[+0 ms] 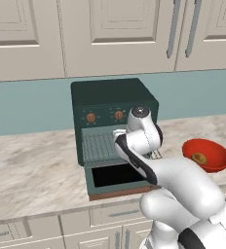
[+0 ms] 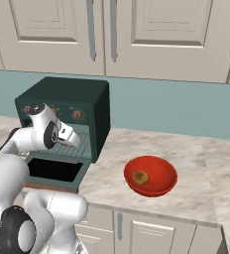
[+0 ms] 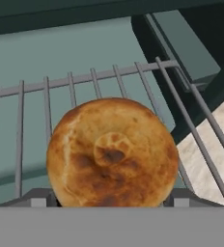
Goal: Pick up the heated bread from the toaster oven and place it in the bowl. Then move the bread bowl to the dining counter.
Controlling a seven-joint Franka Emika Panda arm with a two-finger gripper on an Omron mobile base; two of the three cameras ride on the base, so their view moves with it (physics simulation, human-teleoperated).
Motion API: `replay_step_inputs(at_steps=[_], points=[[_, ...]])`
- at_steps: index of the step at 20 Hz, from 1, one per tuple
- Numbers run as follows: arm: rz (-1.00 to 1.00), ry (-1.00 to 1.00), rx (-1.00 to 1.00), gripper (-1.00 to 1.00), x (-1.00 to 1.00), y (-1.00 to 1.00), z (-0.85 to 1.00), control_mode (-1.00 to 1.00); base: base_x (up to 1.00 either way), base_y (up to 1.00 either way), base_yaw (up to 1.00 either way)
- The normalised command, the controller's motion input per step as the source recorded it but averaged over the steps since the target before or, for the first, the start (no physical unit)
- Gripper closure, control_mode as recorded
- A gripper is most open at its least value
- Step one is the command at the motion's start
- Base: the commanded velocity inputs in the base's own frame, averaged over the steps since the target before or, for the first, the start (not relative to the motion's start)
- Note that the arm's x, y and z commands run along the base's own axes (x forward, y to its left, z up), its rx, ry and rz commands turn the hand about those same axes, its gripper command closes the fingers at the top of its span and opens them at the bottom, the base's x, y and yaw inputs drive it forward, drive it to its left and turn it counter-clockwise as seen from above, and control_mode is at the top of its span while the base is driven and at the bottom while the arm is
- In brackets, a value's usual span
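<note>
Gripper (image 3: 112, 205) at the toaster oven (image 1: 114, 104), closing in on the bread (image 3: 113, 153).

The gripper is reaching into the oven's mouth above the dropped door (image 1: 116, 176), its two fingertips (image 3: 39, 198) spread, one showing on each side of the round loaf at its lower edge; whether they are already pressing it I cannot tell. The bread is lying flat on the wire rack (image 3: 75, 79), dead ahead of the hand and close, towards the rack's front edge; being round, it offers no long axis to line up with. The red bowl (image 2: 151, 174) is waiting on the counter (image 2: 196, 163) to the oven's right, near the counter's front edge, with a small brown piece (image 2: 140, 177) already inside.
</note>
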Motion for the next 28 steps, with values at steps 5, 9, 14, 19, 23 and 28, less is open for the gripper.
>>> replay_step_inputs(at_steps=[5, 9, 14, 19, 23, 28], points=[[-0.01, -0.03, 0.0, 1.0, 0.0, -0.09, 0.0, -1.0, 0.0, 0.0, 0.0], [0.0, 0.0, 0.0, 1.0, -0.16, 0.0, 0.0, -1.0, 0.0, 0.0, 0.0], [-0.01, 0.0, 0.02, 1.0, -0.95, -0.11, 0.07, -1.0, 0.0, 0.0, 0.0], [-0.1, 0.0, 0.1, 1.0, -1.0, -0.56, 0.43, -1.0, 0.0, 0.0, 0.0], [-0.19, 0.0, 0.11, 1.0, -0.62, -0.97, 0.45, -1.0, 0.0, 0.0, 0.0], [-0.24, 0.0, 0.11, 1.0, -0.17, -1.0, 0.41, -1.0, 0.0, 0.0, 0.0]])
